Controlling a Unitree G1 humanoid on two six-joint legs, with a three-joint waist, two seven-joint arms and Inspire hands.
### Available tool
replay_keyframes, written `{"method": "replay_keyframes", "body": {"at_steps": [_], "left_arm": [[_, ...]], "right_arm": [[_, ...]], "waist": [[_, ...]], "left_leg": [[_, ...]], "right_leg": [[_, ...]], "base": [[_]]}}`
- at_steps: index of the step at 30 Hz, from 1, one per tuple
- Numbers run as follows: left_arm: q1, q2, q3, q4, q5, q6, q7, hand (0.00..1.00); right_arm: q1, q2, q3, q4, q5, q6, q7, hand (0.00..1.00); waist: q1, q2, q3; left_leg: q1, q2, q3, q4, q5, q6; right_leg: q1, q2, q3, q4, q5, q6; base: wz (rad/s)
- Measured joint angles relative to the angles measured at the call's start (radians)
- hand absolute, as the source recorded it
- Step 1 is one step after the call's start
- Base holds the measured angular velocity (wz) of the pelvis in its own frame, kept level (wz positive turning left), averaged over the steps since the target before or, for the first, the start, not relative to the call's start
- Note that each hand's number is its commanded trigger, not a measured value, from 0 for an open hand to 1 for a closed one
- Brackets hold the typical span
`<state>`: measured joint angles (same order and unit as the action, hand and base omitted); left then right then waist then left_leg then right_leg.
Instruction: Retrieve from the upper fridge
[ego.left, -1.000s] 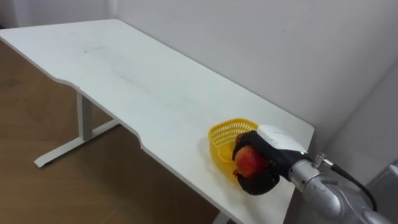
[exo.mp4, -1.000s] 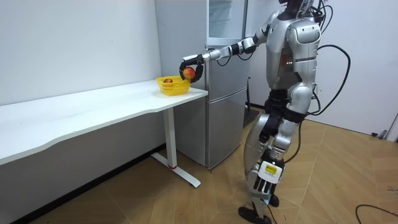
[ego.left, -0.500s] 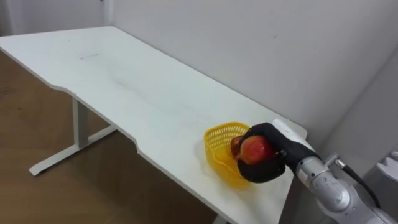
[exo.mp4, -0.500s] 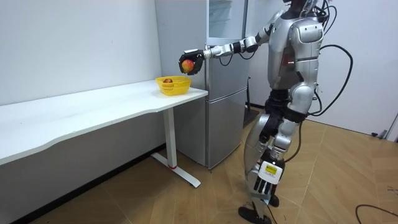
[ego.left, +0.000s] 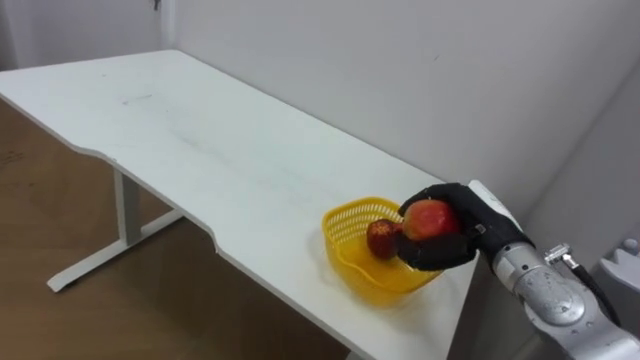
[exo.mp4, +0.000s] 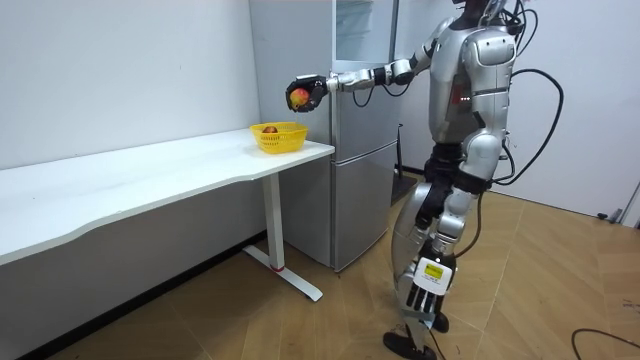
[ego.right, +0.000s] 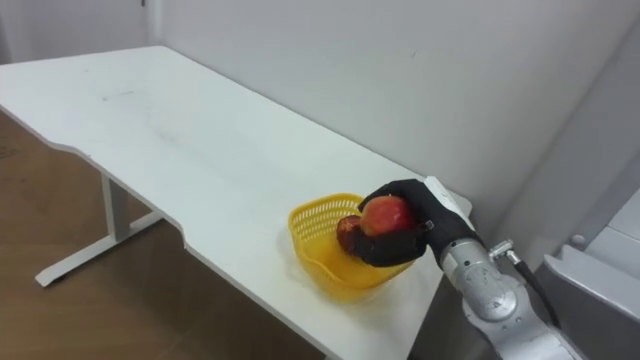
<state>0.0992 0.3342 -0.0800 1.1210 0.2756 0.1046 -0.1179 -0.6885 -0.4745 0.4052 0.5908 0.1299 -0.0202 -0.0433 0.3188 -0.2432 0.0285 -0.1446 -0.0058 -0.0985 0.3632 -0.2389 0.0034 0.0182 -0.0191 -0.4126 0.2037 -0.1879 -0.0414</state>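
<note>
While above the yellow lattice basket (ego.left: 352, 264), right hand (ego.left: 462, 238) tight round a red apple (ego.left: 428, 218).

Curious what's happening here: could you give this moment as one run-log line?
right hand: shut on apple | apple: held above yellow basket | basket: on white table, second fruit inside

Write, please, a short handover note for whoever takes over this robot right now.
Right hand: shut on the apple, held in the air above the yellow basket.
Things: the basket stands on the white table, at the end nearest the fridge; one red fruit already lies in it.
Done: the apple is out of the fridge and over the basket.
Left: probably lower the apple in beside the other fruit, then open the hand.
</note>
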Motion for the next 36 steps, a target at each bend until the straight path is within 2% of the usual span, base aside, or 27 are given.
{"method": "replay_keyframes", "body": {"at_steps": [7,11,18,21,25,32,33,34,36], "left_arm": [[0.028,-0.006,-0.001,-0.015,-0.007,-0.001,0.007,0.0],[0.052,-0.006,-0.003,-0.041,-0.009,-0.002,0.008,0.0],[0.048,-0.001,-0.007,-0.048,-0.009,-0.002,0.004,0.0],[0.048,0.003,-0.022,-0.047,-0.01,-0.002,0.004,0.0],[0.044,0.003,-0.022,-0.047,-0.009,-0.01,-0.001,0.0],[0.032,0.002,-0.023,-0.042,-0.009,-0.01,-0.017,0.0],[0.026,0.002,-0.023,-0.041,-0.009,-0.009,-0.017,0.0],[0.024,0.002,-0.023,-0.041,-0.009,-0.009,-0.017,0.0],[0.015,0.001,-0.023,-0.04,-0.009,-0.01,-0.016,0.0]], "right_arm": [[0.0,0.0,0.002,0.0,-0.002,0.0,-0.003,1.0],[0.0,0.0,0.01,0.052,-0.001,0.0,-0.012,1.0],[-0.022,0.0,0.016,0.127,0.001,0.001,-0.064,1.0],[-0.047,0.0,0.034,0.148,0.0,0.0,-0.08,1.0],[-0.078,0.0,0.043,0.19,-0.019,0.0,-0.087,1.0],[-0.102,0.001,0.047,0.219,-0.041,0.0,-0.108,1.0],[-0.103,0.001,0.047,0.219,-0.045,0.0,-0.11,0.9],[-0.104,0.001,0.047,0.219,-0.048,0.0,-0.11,0.0],[-0.104,0.001,0.047,0.218,-0.062,0.0,-0.112,0.0]], "waist": [[-0.012,0.0,0.0002],[-0.004,0.0,0.0004],[0.02,-0.007,0.0011],[0.023,-0.011,0.0101],[0.04,-0.023,0.0166],[0.06,-0.031,0.0166],[0.062,-0.031,0.0168],[0.063,-0.032,0.017],[0.066,-0.033,0.0176]], "left_leg": [[0.001,0.0,0.001,-0.002,0.0,0.0],[0.009,-0.001,-0.001,-0.004,0.0,0.0],[-0.018,-0.002,-0.003,-0.001,0.001,0.0],[-0.025,-0.002,-0.003,0.0,0.001,0.0],[-0.043,-0.002,-0.003,0.001,0.002,0.0],[-0.078,-0.007,-0.018,0.014,0.004,0.002],[-0.081,-0.008,-0.018,0.015,0.004,0.002],[-0.082,-0.008,-0.018,0.015,0.004,0.002],[-0.086,-0.007,-0.018,0.014,0.004,0.003]], "right_leg": [[0.0,-0.001,0.003,0.0,0.0,0.0],[0.007,-0.001,0.001,0.002,0.0,0.0],[-0.013,-0.001,-0.001,0.002,-0.001,0.001],[-0.019,0.0,-0.002,0.002,-0.001,0.001],[-0.037,0.001,-0.002,0.002,-0.001,0.001],[-0.066,-0.004,-0.006,0.003,-0.001,0.001],[-0.069,-0.004,-0.006,0.004,-0.001,0.001],[-0.07,-0.005,-0.006,0.004,-0.001,0.001],[-0.071,-0.006,-0.006,0.004,-0.001,0.001]], "base": [[0.0],[0.0],[0.02],[0.0],[0.0],[0.06],[0.0],[0.0],[0.0]]}}
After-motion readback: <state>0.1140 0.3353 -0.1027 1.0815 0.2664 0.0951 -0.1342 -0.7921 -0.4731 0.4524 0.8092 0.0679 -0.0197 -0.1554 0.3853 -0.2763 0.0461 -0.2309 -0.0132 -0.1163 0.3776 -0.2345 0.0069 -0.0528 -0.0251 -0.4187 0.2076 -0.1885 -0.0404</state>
